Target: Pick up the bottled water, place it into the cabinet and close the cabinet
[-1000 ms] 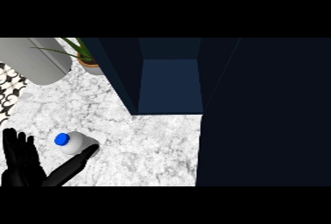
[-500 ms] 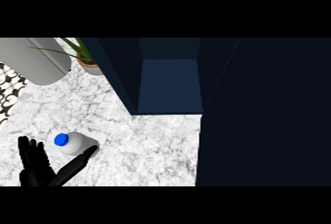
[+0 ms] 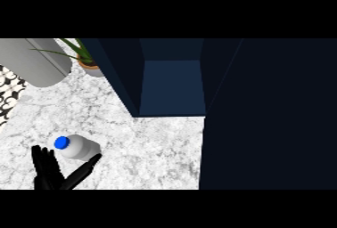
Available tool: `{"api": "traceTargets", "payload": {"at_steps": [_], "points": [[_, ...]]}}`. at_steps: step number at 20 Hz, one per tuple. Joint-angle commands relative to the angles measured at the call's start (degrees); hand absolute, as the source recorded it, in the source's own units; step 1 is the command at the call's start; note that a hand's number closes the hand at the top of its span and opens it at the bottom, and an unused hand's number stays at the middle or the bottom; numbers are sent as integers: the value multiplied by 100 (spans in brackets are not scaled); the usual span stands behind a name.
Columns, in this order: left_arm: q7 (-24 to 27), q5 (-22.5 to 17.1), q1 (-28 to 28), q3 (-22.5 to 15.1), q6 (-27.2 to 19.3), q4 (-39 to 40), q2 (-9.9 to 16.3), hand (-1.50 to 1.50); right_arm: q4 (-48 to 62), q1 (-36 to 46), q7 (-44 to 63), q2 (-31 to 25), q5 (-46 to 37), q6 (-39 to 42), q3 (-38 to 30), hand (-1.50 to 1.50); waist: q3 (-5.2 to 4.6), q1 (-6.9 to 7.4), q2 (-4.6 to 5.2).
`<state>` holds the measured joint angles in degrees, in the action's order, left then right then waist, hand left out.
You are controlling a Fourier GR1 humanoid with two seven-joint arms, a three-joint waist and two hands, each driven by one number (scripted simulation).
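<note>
- Near the lower left of the head view, on the white marbled counter [image 3: 151,147]: bottled water [image 3: 77,147] with a blue cap [image 3: 62,142], seen from above, cap toward the view's left.
- Just below the bottle: left hand [image 3: 52,176], black, entering from the lower edge, fingers straight and spread to the left of the bottle, thumb [image 3: 84,168] angled up toward the bottle's lower right side.
- Bottle set in the gap between fingers and thumb; thumb tip at the bottle's edge, contact hard to judge; fingers not curled round it, so spread wide and holding nothing.
- Up the middle of the view: dark blue cabinet [image 3: 171,87], standing open, its lighter blue inner floor visible, well apart from the bottle.
- To the right of that opening: a wide dark panel [image 3: 270,116] filling the view's right side, likely the open door.
- At the upper left: a potted plant [image 3: 89,62] with thin green leaves, beside a grey rounded object [image 3: 43,62].
- Along the far left edge: a black-and-white patterned surface [image 3: 8,95].
- No sign of the right hand.
</note>
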<state>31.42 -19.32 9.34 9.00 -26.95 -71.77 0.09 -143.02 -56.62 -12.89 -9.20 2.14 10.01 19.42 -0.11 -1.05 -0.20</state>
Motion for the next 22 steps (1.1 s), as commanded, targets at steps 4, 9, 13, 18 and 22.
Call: {"api": "traceTargets", "payload": {"at_steps": [4,9,13,18,22], "points": [[976,-638,-981,194,885,1826,-7,-150,-347,-209,-127,-64,85,76,10,-150,-3,-47,13],[1294,-757,-1278,602,1348,2315,0,-150,-684,-327,74,-63,-12,-118,149,-150,1,0,15],[1740,-1080,-1595,840,1505,2935,15,150,-534,-414,-165,-106,90,-106,46,-150,3,-2,13],[2129,-1289,-1806,999,2232,3542,116,150,-477,-503,-203,-254,128,-54,3,-150,2,-18,14],[2150,-1192,-1889,813,2540,3676,188,150,-524,-613,-336,-345,138,-17,-43,-150,2,-39,15]]}}
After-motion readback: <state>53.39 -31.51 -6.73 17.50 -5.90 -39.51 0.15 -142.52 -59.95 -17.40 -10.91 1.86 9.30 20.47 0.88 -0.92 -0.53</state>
